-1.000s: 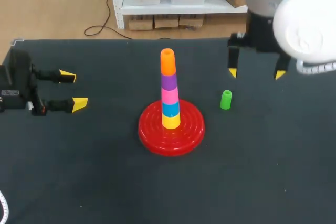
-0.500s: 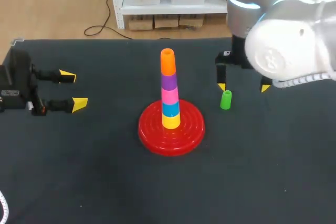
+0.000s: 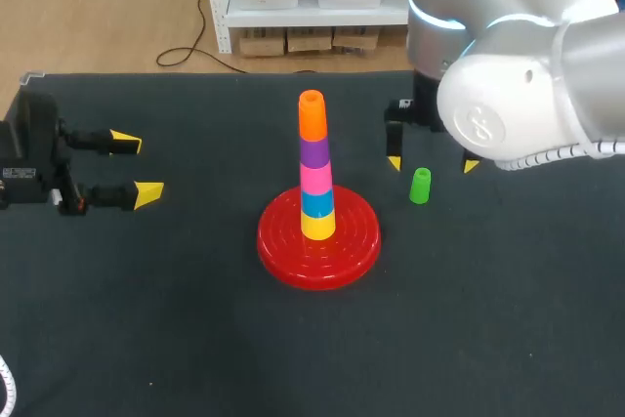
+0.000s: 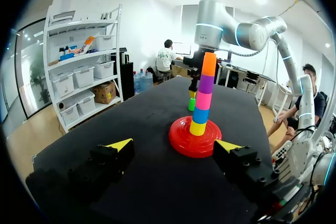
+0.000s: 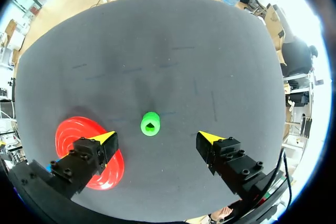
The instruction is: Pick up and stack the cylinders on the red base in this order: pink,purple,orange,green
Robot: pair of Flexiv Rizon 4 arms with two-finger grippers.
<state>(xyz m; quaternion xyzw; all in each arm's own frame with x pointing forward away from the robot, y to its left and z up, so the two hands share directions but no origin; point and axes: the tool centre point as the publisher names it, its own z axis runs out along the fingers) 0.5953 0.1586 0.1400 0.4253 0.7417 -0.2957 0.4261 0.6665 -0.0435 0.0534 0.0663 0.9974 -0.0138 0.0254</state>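
Gripper [image 3: 432,164] on the right arm hangs, fingers apart, above the upright green cylinder [image 3: 420,186] right of the base [image 3: 354,241].

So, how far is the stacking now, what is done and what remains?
Done: the pink cylinder, purple cylinder and orange cylinder sit stacked on the red base. In hand: the right claw hangs open over the green cylinder, which stands on the table, not gripped yet. Left: grasp it and place it on top.
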